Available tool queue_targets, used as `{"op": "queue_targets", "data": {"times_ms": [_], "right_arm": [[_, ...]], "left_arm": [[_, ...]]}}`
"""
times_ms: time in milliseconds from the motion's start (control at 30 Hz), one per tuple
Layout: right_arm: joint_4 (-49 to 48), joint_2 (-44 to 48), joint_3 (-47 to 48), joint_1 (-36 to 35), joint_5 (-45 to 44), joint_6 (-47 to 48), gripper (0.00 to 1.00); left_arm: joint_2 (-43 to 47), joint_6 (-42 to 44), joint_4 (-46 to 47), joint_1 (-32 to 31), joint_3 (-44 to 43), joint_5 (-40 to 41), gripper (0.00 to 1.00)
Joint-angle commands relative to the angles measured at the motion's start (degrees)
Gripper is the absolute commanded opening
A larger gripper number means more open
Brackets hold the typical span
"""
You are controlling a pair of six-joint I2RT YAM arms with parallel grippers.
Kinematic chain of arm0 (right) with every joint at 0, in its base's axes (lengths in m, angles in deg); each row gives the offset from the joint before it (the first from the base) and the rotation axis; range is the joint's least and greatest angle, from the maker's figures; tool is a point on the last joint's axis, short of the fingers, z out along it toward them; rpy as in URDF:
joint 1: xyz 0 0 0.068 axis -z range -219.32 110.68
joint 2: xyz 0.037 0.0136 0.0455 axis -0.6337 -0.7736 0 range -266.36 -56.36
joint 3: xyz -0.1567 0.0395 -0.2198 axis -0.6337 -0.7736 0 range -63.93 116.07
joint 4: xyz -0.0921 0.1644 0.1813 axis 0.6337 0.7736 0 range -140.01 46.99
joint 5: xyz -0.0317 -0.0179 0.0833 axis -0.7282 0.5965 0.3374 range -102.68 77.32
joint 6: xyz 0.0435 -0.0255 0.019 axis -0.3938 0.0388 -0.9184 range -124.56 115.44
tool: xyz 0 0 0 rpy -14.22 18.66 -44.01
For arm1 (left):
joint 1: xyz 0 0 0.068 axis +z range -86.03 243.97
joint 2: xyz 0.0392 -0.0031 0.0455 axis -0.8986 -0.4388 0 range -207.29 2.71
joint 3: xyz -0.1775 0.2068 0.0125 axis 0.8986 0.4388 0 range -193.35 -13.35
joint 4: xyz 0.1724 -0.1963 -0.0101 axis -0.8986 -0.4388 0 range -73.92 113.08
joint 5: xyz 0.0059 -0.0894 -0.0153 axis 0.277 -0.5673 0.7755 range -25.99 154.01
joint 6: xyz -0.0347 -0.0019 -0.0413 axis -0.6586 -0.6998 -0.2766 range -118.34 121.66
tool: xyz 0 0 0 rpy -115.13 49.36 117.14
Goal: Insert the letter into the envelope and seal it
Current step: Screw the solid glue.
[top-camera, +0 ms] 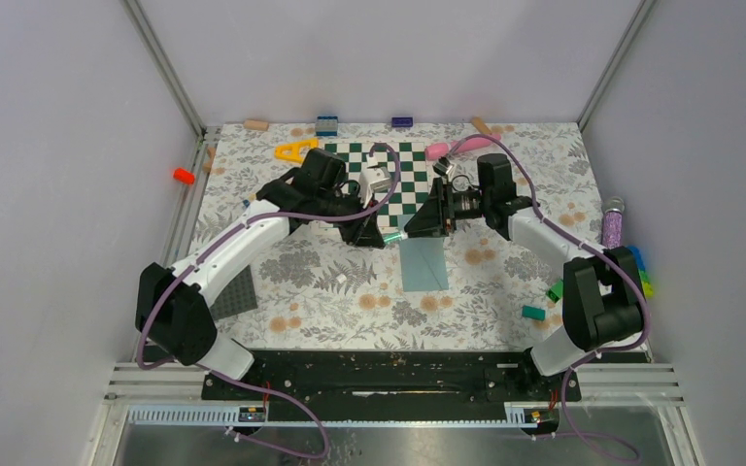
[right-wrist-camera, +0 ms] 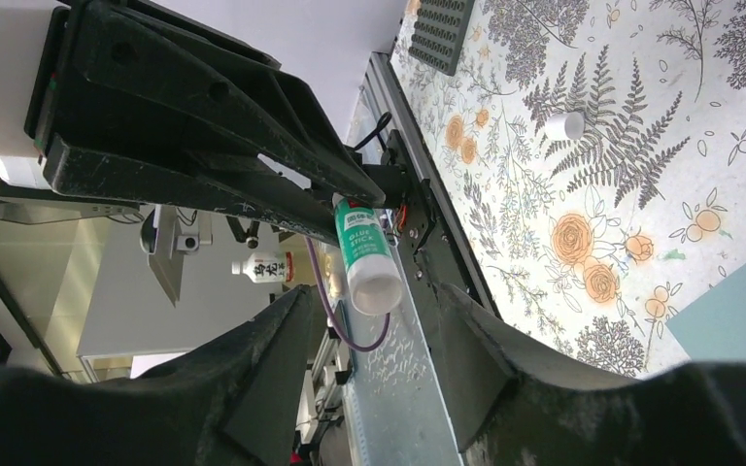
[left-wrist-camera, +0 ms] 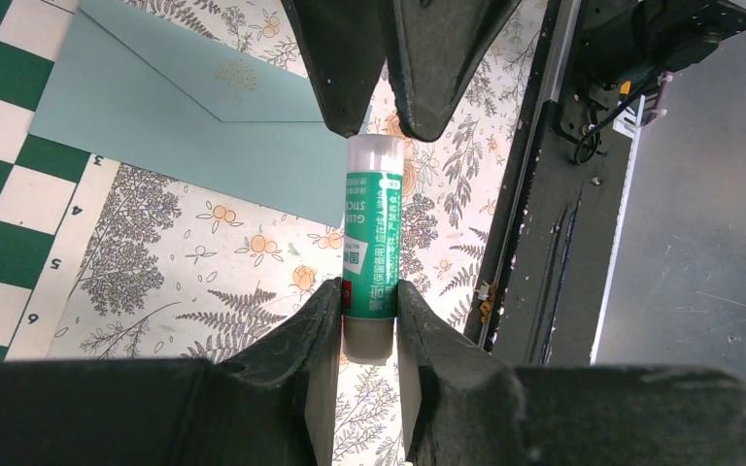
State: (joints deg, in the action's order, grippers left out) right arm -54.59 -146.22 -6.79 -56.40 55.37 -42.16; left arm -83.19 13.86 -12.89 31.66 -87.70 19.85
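My left gripper (left-wrist-camera: 369,291) is shut on the lower end of a green glue stick (left-wrist-camera: 372,233) with a white cap, holding it level above the floral table. Facing it, my right gripper (right-wrist-camera: 374,291) is open, its fingers (left-wrist-camera: 345,68) standing either side of the cap end without touching it. In the top view both grippers, left (top-camera: 386,236) and right (top-camera: 418,228), meet just above the envelope (top-camera: 423,264). The teal envelope (left-wrist-camera: 185,116) lies flat, its corner overlapping the chessboard (left-wrist-camera: 0,184). The letter is not in view.
The green-white chessboard (top-camera: 379,180) lies behind the grippers. A dark studded baseplate (top-camera: 236,291) sits near the left arm, and a small white cylinder (top-camera: 343,279) lies to the right of it. Bricks (top-camera: 534,312), a purple bottle (top-camera: 612,221) and a yellow triangle (top-camera: 296,150) ring the edges.
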Motion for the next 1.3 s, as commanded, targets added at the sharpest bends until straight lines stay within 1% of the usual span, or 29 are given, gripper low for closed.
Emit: {"op": "queue_targets", "data": {"times_ms": [0, 100, 333, 500, 600, 700, 767, 800, 833, 900, 1067, 1167, 1267], "right_arm": [[-0.50, -0.38, 0.64, 0.03, 0.65, -1.15, 0.57], [-2.02, -1.75, 0.09, 0.03, 0.71, -2.15, 0.56], [-4.41, -2.78, -0.19, -0.13, 1.59, -4.31, 0.46], [-5.40, -2.72, -0.44, -0.44, 2.03, -5.20, 0.43], [-5.76, -2.60, -0.47, -0.54, 2.08, -5.80, 0.43], [-6.57, -2.54, -0.78, -0.66, 2.10, -6.56, 0.49], [-6.66, -2.53, -0.86, -0.67, 2.12, -6.65, 0.50], [-6.75, -2.54, -0.89, -0.67, 2.17, -6.66, 0.50], [-6.77, -2.53, -0.89, -0.67, 2.15, -6.84, 0.50], [-6.97, -2.51, -0.89, -0.75, 2.30, -6.93, 0.47], [-7.55, -2.76, -0.76, -0.76, 2.61, -7.57, 0.36], [-7.55, -2.87, -0.83, -0.76, 2.70, -7.67, 0.34], [-7.78, -2.84, -0.85, -0.76, 2.78, -7.66, 0.29]], "left_arm": [[2.30, 0.37, 2.94, -0.64, 0.06, 1.29, 0.08], [2.32, 0.44, 2.92, -0.71, -0.01, 0.41, 0.09], [2.32, 0.45, 2.93, -0.75, 0.12, -0.07, 0.08], [2.14, 0.34, 3.06, -0.82, 0.13, 0.49, 0.08], [2.30, -0.02, 3.50, -0.82, 0.32, 0.88, 0.08], [2.27, -0.33, 4.00, -0.82, 0.56, 1.44, 0.07], [2.15, -0.38, 4.14, -0.86, 0.61, 1.43, 0.04], [2.07, -0.47, 4.16, -0.88, 0.61, 1.48, 0.00], [1.97, -0.51, 4.15, -0.86, 0.61, 1.47, 0.00], [1.97, -0.52, 4.15, -0.95, 0.66, 1.27, 0.00], [1.97, -0.43, 4.15, -0.98, 0.63, 1.45, 0.00], [1.97, -0.43, 4.15, -0.95, 0.54, 1.51, 0.00], [1.85, -0.56, 4.15, -1.04, 0.52, 1.37, 0.00]]}}
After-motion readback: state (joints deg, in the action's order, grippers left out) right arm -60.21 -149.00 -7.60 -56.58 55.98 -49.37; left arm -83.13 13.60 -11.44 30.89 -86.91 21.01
